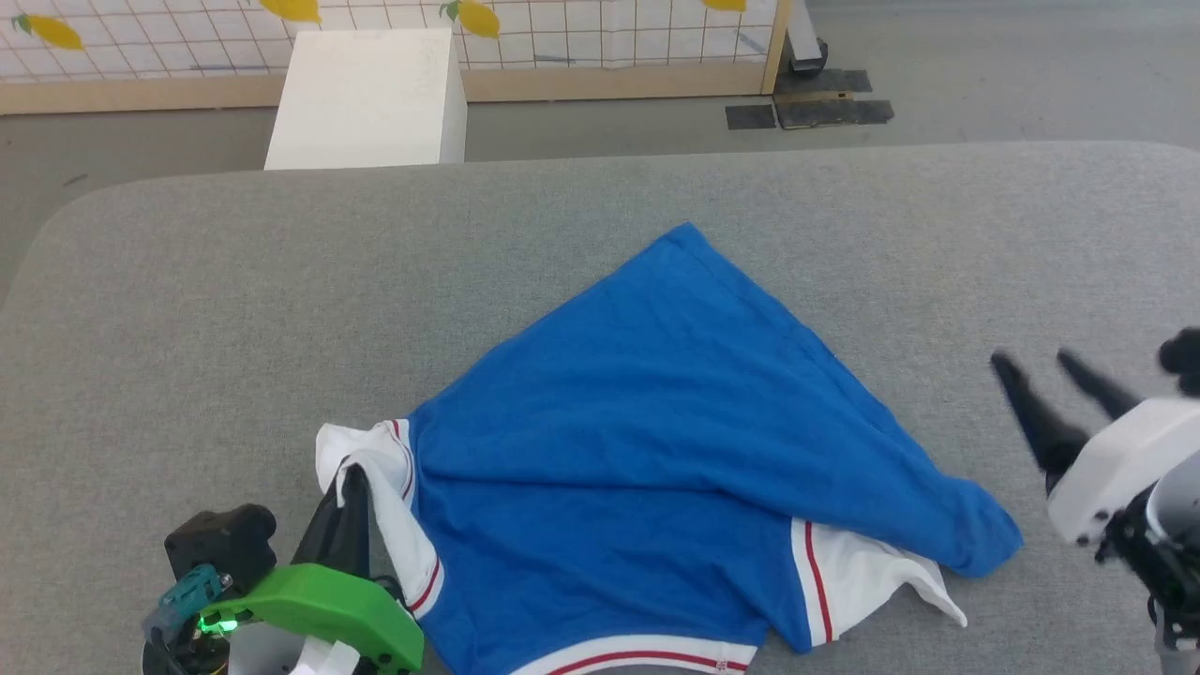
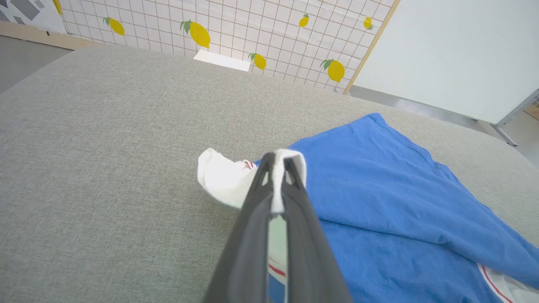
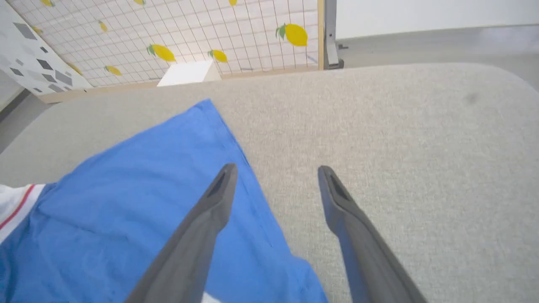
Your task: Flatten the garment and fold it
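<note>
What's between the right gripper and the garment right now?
Bare grey table; the head view shows that gap between the open right gripper and the garment.

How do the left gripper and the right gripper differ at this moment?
The left gripper is shut on the garment's white sleeve; the right gripper stands open and holds nothing. The left sits at the garment's left edge; the right hangs clear of its right side. Both are dark, long and slender.
</note>
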